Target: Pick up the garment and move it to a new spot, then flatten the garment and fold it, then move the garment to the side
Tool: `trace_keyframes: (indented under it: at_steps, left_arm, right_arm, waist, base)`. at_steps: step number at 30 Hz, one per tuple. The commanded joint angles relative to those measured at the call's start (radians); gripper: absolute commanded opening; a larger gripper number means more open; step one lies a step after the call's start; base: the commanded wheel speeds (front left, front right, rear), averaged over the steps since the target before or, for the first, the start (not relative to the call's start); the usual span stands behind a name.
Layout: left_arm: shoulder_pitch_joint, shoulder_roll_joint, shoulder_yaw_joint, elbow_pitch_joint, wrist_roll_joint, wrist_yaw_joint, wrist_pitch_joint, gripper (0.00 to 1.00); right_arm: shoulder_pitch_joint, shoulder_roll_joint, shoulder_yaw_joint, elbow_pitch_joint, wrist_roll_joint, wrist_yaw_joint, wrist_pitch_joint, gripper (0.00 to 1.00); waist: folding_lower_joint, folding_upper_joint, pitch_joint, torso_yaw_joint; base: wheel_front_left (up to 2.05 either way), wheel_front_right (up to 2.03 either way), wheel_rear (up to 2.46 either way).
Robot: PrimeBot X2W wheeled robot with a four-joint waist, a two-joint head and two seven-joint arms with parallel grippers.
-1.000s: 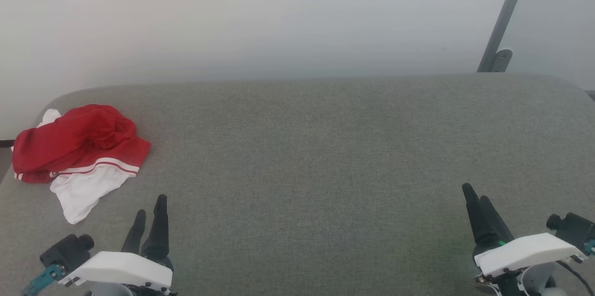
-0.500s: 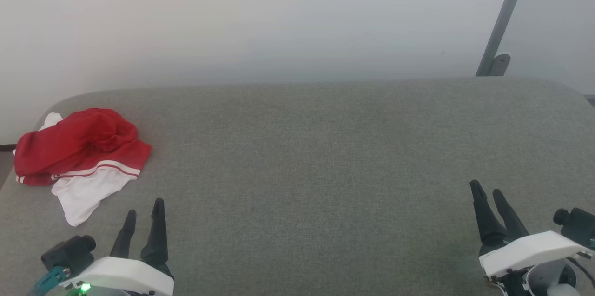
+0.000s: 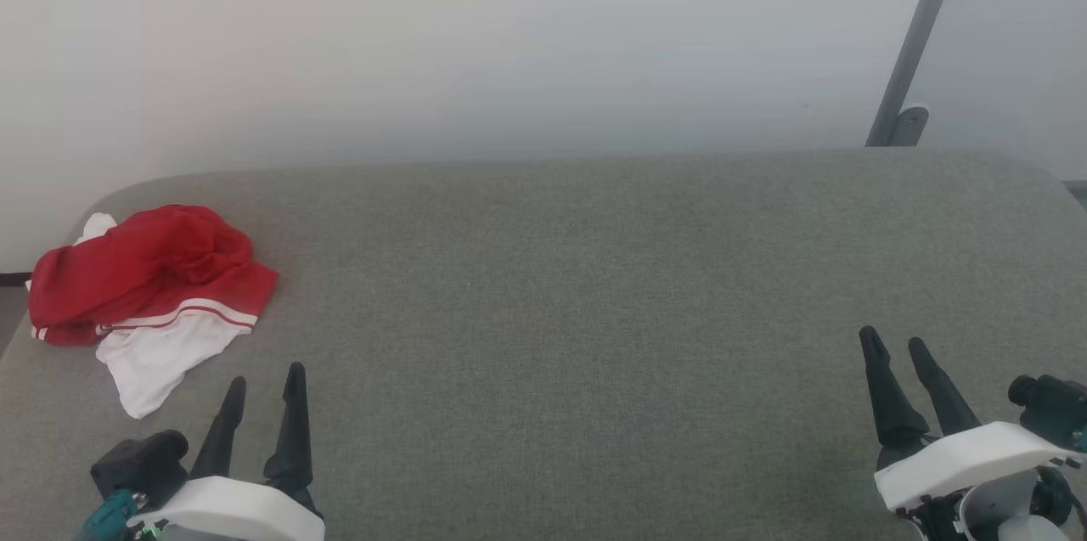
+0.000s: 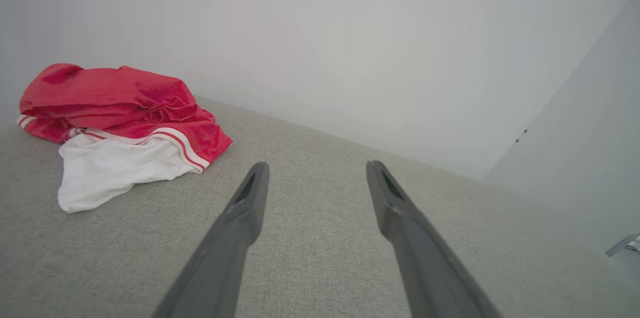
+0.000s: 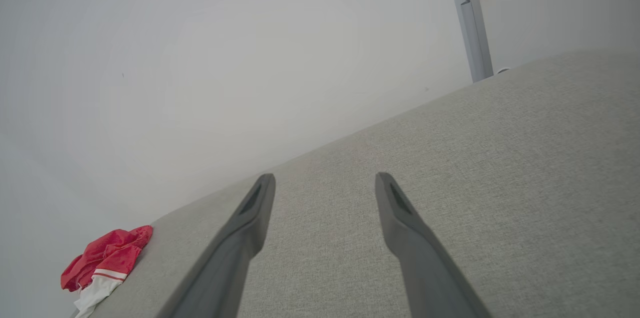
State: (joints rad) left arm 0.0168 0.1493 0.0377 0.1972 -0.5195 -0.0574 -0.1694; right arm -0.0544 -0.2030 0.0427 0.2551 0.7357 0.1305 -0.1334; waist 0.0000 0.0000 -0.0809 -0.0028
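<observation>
Garment (image 3: 144, 295) lies crumpled at the surface's (image 3: 594, 312) far-left corner; left gripper (image 3: 265, 377) and right gripper (image 3: 893, 340) both spread, empty, at the near edge.

Garment (image 3: 144, 295) on grey couch (image 3: 594, 286)

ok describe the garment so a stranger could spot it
Start at the grey fabric surface and go to its left end. There lies the garment, a crumpled heap, red over white with red-and-white striped trim, the sole bright thing on the grey.
</observation>
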Motion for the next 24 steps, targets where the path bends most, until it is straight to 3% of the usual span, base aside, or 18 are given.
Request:
trace_keyframes:
  at_steps: [1,24]
  left_arm:
    - [0.004,0.008,0.000,-0.013,0.036,-0.002,-0.010,1.00]
    - [0.036,0.011,-0.018,-0.040,0.219,0.010,-0.057,1.00]
  right_arm:
    - [-0.001,-0.008,0.005,-0.013,-0.026,0.000,-0.010,1.00]
    - [0.007,-0.026,0.017,-0.027,-0.186,0.000,-0.046,1.00]
  waist:
    - [0.0000,0.0000,-0.002,0.000]
    - [0.0000,0.0000,-0.028,-0.004]
  base:
    - [0.00,0.00,0.00]
    - [0.00,0.00,0.00]
